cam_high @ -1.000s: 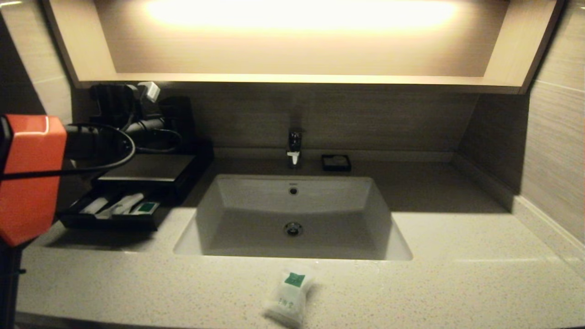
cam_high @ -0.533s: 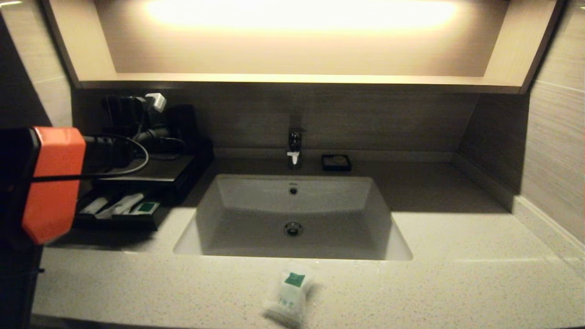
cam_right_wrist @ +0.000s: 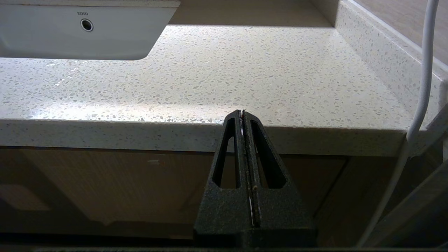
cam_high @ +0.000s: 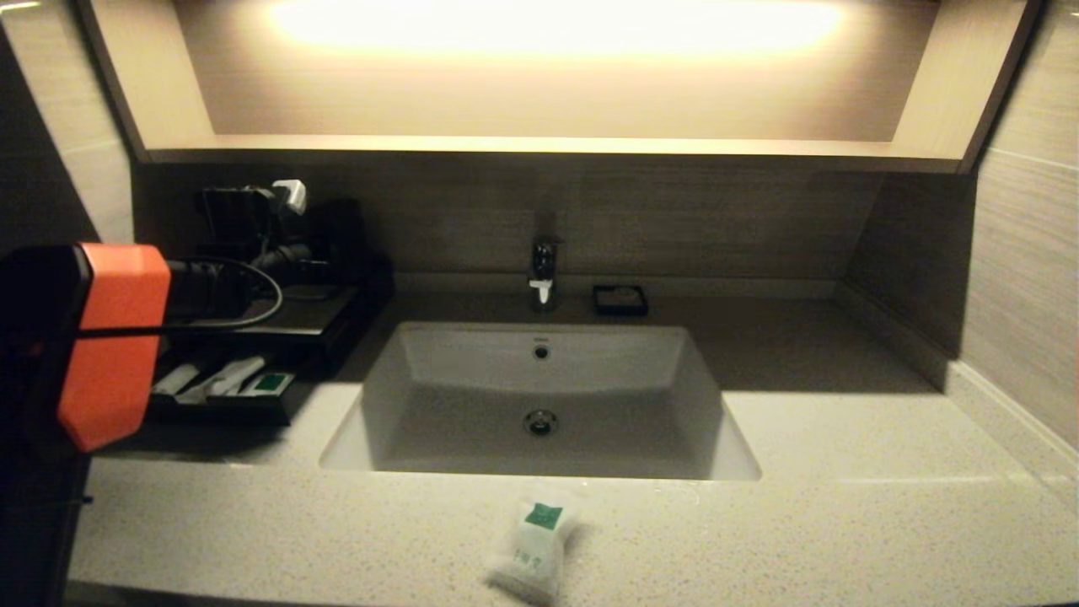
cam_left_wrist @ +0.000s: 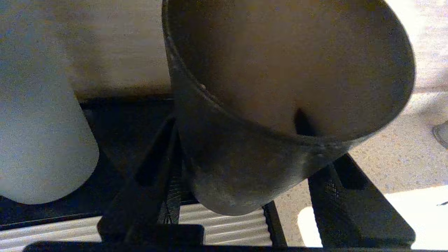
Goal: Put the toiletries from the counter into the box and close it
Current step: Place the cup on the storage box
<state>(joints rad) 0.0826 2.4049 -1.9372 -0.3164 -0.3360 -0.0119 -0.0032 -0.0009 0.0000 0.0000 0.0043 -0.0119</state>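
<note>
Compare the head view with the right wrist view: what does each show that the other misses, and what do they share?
Head view only: the faucet, the black box with packets in its open drawer, the white pouch at the front of the counter, and the small black dish. Right wrist view only: the right pincer, shut, parked by the counter's edge, the cabinet front and a white cable. Both: the speckled counter and the white basin.

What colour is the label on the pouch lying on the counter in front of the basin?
Green, on a white pouch; the head view shows it best.
</note>
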